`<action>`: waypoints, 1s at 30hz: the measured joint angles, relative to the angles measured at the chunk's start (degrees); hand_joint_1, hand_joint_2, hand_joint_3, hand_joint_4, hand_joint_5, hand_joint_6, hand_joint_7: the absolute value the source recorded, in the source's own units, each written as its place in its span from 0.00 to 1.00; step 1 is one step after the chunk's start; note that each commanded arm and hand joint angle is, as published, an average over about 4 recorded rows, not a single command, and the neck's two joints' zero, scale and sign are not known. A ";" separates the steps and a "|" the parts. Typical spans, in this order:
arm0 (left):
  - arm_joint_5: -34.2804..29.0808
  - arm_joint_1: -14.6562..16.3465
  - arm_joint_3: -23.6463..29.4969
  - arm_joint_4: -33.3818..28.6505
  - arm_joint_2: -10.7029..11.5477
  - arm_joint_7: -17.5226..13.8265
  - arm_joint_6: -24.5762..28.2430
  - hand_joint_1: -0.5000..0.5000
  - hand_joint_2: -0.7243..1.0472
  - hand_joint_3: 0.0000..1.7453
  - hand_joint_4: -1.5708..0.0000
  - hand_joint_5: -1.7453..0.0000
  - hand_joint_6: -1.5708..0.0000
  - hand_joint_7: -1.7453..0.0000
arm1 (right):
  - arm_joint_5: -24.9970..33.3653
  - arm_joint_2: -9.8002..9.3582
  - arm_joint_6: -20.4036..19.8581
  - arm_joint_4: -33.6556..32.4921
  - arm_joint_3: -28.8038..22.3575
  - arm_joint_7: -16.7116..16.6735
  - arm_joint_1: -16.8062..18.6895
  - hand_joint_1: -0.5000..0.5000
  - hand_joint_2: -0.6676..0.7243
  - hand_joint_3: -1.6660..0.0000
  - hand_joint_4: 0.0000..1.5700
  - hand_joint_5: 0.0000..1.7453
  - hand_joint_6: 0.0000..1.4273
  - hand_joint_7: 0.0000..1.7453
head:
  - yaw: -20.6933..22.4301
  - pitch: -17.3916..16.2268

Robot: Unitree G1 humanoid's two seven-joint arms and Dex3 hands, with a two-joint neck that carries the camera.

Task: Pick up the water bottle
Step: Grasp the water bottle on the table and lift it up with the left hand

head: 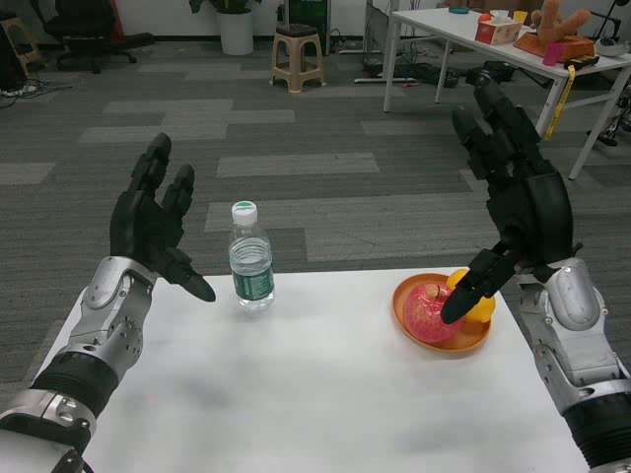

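Head view: the water bottle (250, 258) stands upright near the far edge of the white table (296, 394), left of the middle, with a white cap and a green label. Just to its left the left hand (150, 225) is raised with fingers spread wide, holding nothing and not touching the bottle. Well apart on the table's right side sits an orange plate (466, 344) carrying a red apple (426, 317) and a yellow fruit (480, 307). Above it the right hand (518, 202) is raised, fingers apart and empty, thumb pointing down toward the apple.
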 measured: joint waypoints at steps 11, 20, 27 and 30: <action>-1.14 -4.09 -2.85 8.61 1.82 -1.88 9.43 0.02 0.00 0.05 1.00 1.00 1.00 0.96 | -0.01 0.05 -0.21 0.22 0.39 0.00 0.00 0.04 0.82 1.00 0.00 0.00 0.00 0.00 | 0.71 0.15; -2.24 -6.82 -7.14 13.27 1.83 -2.68 9.61 0.02 0.00 0.05 1.00 1.00 1.00 0.96 | -0.01 0.09 -0.39 0.24 0.54 0.00 0.00 0.04 0.82 1.00 0.00 0.00 0.00 0.00 | 0.87 -0.26; -2.30 -7.99 -9.37 15.56 0.98 -2.67 9.62 0.02 0.00 0.05 1.00 1.00 1.00 0.96 | -0.01 0.15 -0.49 0.40 0.94 0.00 0.00 0.04 0.82 1.00 0.00 0.00 0.00 0.00 | 1.00 -0.31; -2.34 -9.07 -11.33 16.95 0.36 -2.63 9.64 0.02 0.00 0.05 1.00 1.00 1.00 0.96 | -0.01 0.15 -0.55 0.78 1.28 0.00 0.00 0.04 0.82 1.00 0.00 0.00 0.00 0.00 | 1.86 -0.42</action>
